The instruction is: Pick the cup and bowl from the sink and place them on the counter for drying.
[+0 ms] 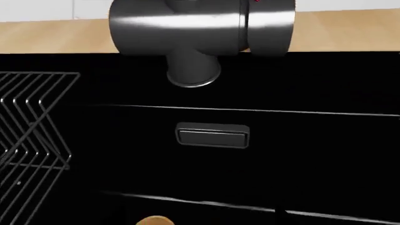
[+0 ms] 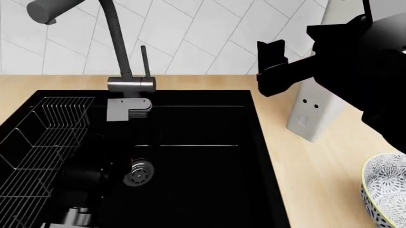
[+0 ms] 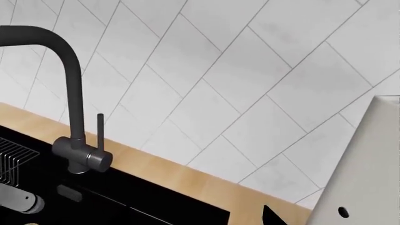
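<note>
The black sink [image 2: 190, 118] fills the left of the head view, with its drain [image 2: 138, 173] near the middle. The tan-orange cup [image 1: 155, 220] shows only as a rim at the edge of the left wrist view, low in the basin; I cannot see it in the head view. My left arm [image 2: 85, 183] reaches down into the basin, and its jaws are lost against the black. The speckled bowl [image 2: 387, 190] sits on the beige counter [image 2: 311, 166] at the right. My right gripper [image 2: 271, 66] is open, empty, raised above the counter right of the sink.
The dark gooseneck faucet [image 2: 117, 42] stands behind the sink. A wire rack [image 2: 44, 137] fills the sink's left side. A pale upright box [image 2: 311, 109] stands on the counter under my right arm. A white tiled wall [image 2: 209, 33] lies behind.
</note>
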Robot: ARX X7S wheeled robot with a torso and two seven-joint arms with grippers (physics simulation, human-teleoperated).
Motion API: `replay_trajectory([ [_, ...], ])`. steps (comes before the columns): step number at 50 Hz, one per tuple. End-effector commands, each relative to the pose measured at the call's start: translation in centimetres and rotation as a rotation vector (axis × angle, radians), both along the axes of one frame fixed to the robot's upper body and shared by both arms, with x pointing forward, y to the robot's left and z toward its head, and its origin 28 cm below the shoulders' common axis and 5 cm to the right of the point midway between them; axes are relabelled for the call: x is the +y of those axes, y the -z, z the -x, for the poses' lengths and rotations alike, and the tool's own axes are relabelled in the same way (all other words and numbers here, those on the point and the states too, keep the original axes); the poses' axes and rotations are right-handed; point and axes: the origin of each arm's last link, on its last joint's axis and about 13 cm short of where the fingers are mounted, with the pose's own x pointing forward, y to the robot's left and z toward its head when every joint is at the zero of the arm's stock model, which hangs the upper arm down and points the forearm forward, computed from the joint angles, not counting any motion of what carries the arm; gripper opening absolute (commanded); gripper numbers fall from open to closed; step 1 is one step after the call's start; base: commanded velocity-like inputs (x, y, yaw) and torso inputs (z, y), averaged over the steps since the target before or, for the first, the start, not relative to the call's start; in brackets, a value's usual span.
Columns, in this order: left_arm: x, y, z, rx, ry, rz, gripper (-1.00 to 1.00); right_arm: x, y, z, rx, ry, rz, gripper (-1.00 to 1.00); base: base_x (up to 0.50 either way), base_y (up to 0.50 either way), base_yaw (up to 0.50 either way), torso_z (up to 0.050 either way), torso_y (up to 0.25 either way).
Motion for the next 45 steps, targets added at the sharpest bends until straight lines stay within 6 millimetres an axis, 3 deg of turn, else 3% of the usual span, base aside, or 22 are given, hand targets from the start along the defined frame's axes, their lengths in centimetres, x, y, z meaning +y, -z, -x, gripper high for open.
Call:
replay_trajectory([
  [1,-0.2,1.2,0.5,0.035,0.000,0.000,1.00,-0.1,-0.6,0.0,-0.015,-0.011,-0.014,1.00,0.00,0.00,0.00,0.000,0.000],
  [21,0.5,2.1,0.7,0.033,-0.049,0.007,1.00,-0.2,-0.4,-0.1,-0.018,-0.007,-0.019,1.00,0.00,0.00,0.00,0.000,0.000],
  [38,1.1,5.2,-1.1,0.097,-0.105,0.001,1.00,-0.1,0.0,-0.1,-0.010,-0.006,-0.031,1.00,0.00,0.00,0.00,0.000,0.000],
  [45,1.3,6.2,-2.7,0.105,-0.150,-0.001,1.00,-0.2,0.6,0.0,-0.003,-0.004,-0.043,1.00,0.00,0.00,0.00,0.000,0.000],
])
